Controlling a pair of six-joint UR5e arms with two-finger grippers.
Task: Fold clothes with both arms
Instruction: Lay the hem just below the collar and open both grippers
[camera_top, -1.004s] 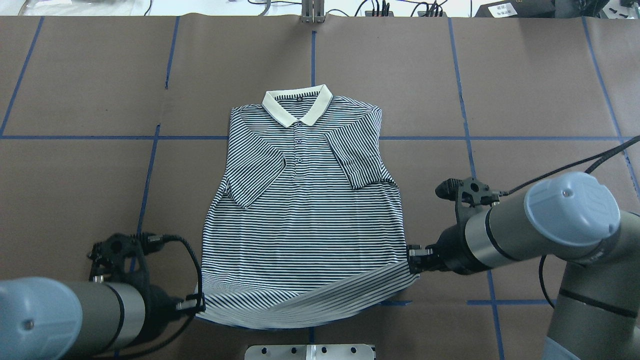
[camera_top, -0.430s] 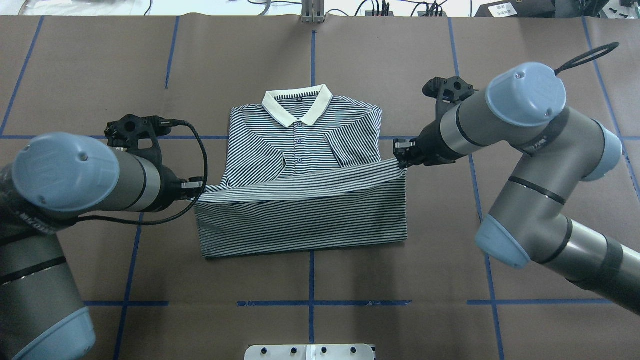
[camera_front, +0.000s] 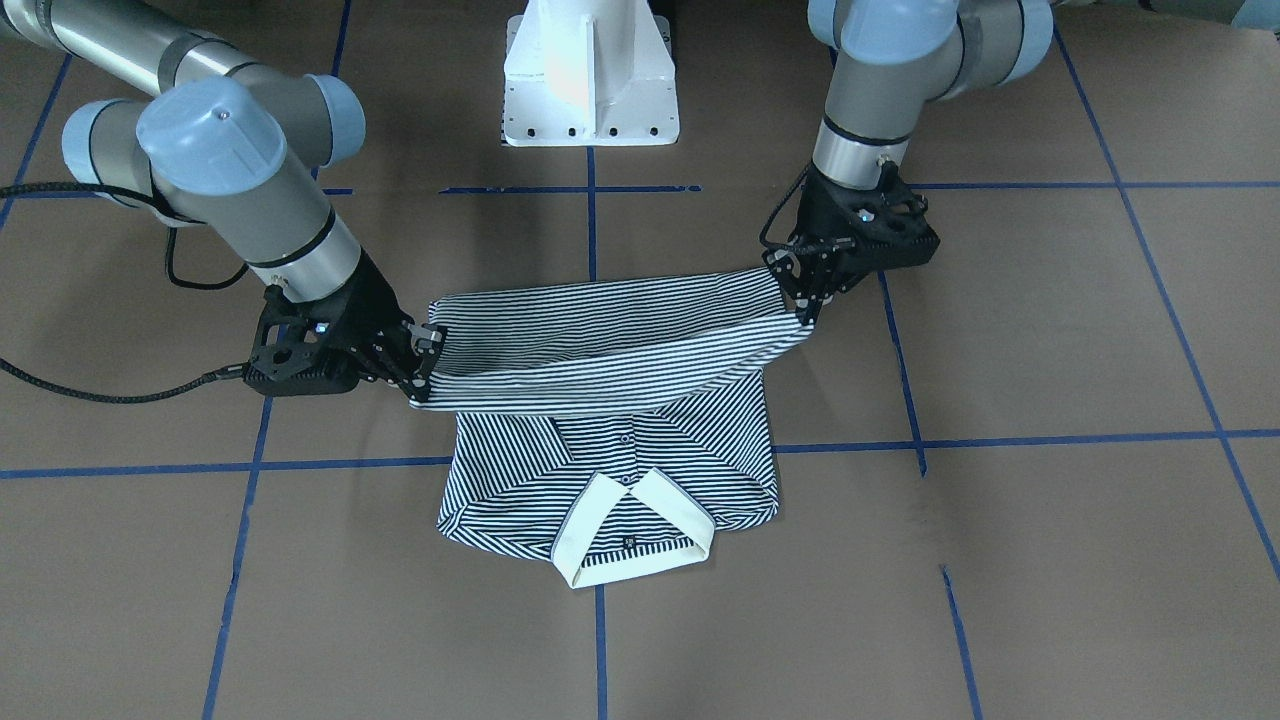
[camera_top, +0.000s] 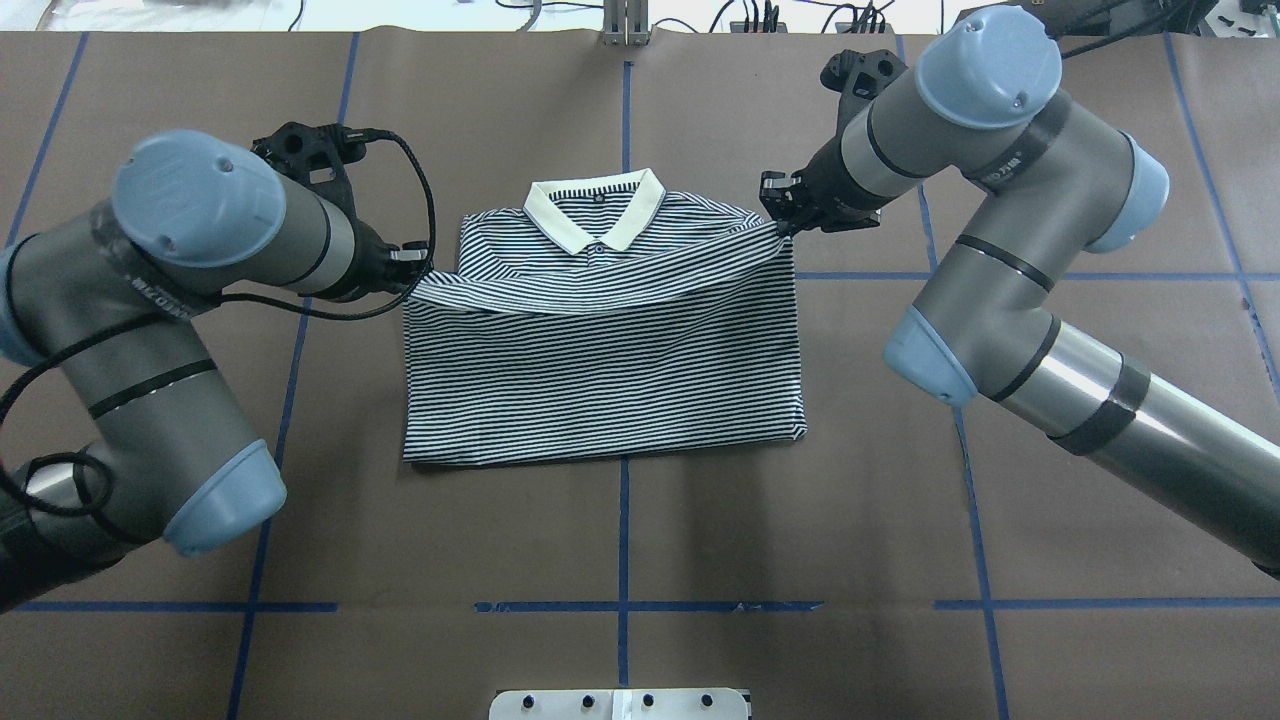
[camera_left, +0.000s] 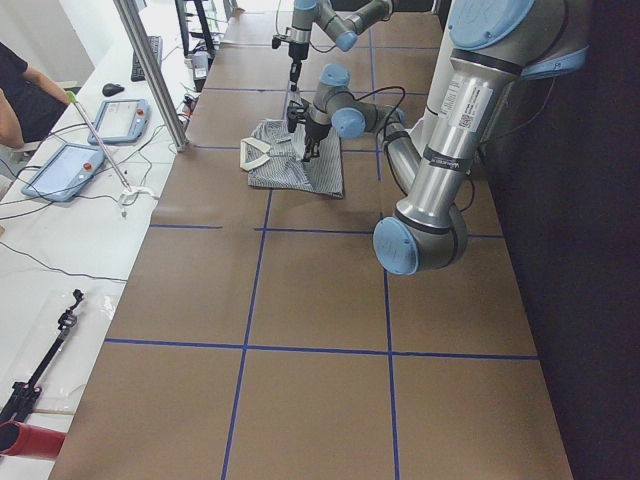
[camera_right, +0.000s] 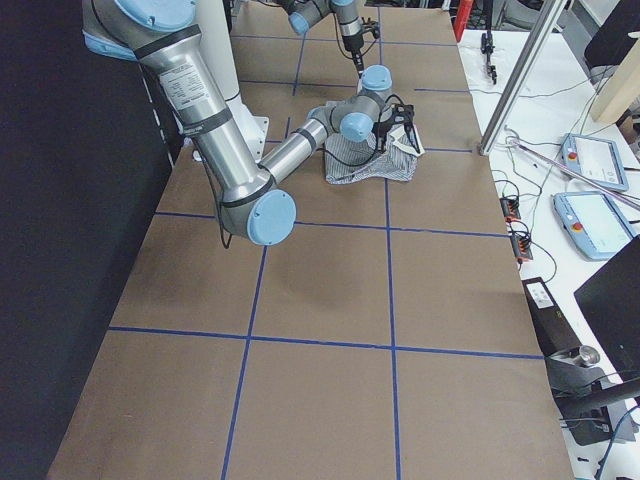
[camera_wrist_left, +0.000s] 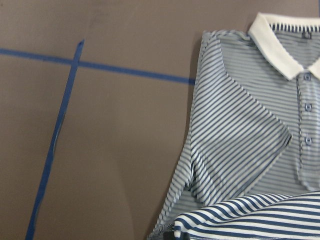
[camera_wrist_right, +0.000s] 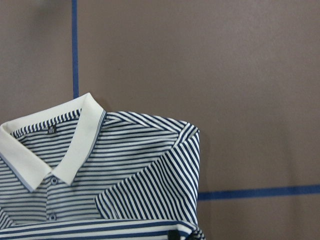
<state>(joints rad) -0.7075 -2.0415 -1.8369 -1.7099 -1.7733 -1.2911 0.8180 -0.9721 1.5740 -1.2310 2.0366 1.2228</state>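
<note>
Grey tubular arms (camera_top: 995, 300), light-blue joint caps (camera_top: 190, 195), black cables (camera_front: 120, 400), white pedestal (camera_front: 590, 75).

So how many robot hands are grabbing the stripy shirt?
2. The left gripper pinches one hem corner of the shirt beside one shoulder; the right gripper pinches the other corner beside the opposite shoulder. Neither is hidden.

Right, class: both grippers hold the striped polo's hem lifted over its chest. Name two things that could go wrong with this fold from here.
1. The right gripper sits nearer the collar than the left gripper, so the hem runs slanted. If it is released like that, the polo shirt may land crooked.
2. The hem sags between the grippers and might drag the folded-in sleeve beneath.
</note>
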